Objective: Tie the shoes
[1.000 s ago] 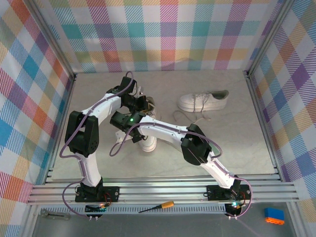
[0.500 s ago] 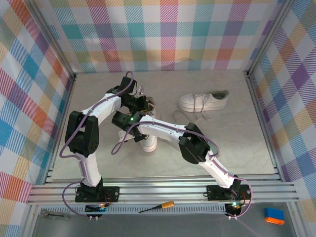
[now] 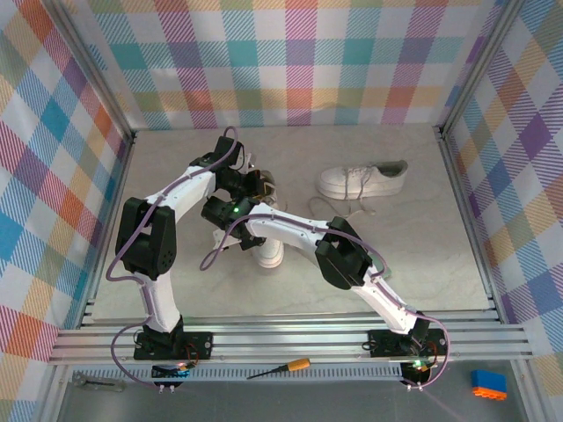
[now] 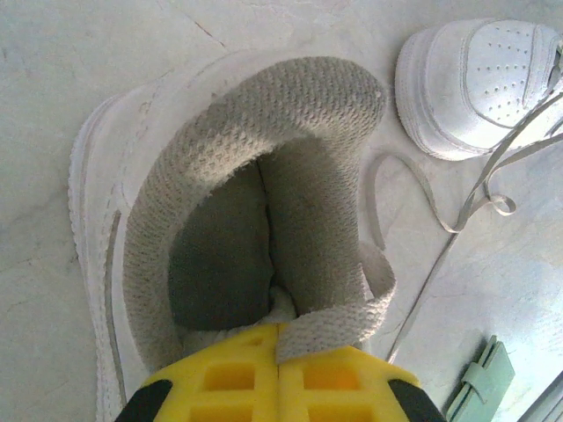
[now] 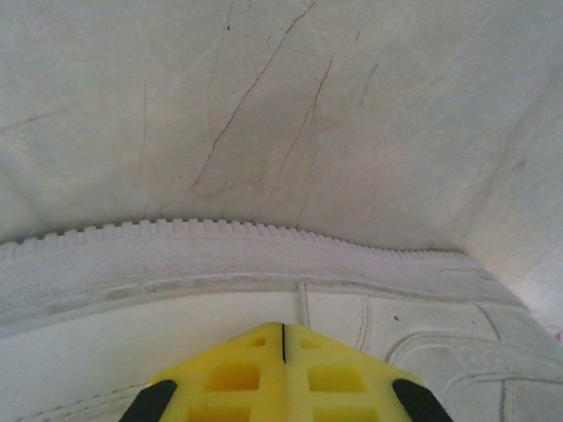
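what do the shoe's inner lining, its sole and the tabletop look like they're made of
Lining: grey knitted fabric, going by its coarse looped weave. Sole: probably white rubber, matte, with a moulded toothed ridge. Tabletop: pale, marble-patterned, lightly scratched; stone or laminate, can't tell.

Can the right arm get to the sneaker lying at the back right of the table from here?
Probably yes. The back sneaker lies on bare table with nothing in between; the right gripper, shut against the near sneaker, only has to lift away.
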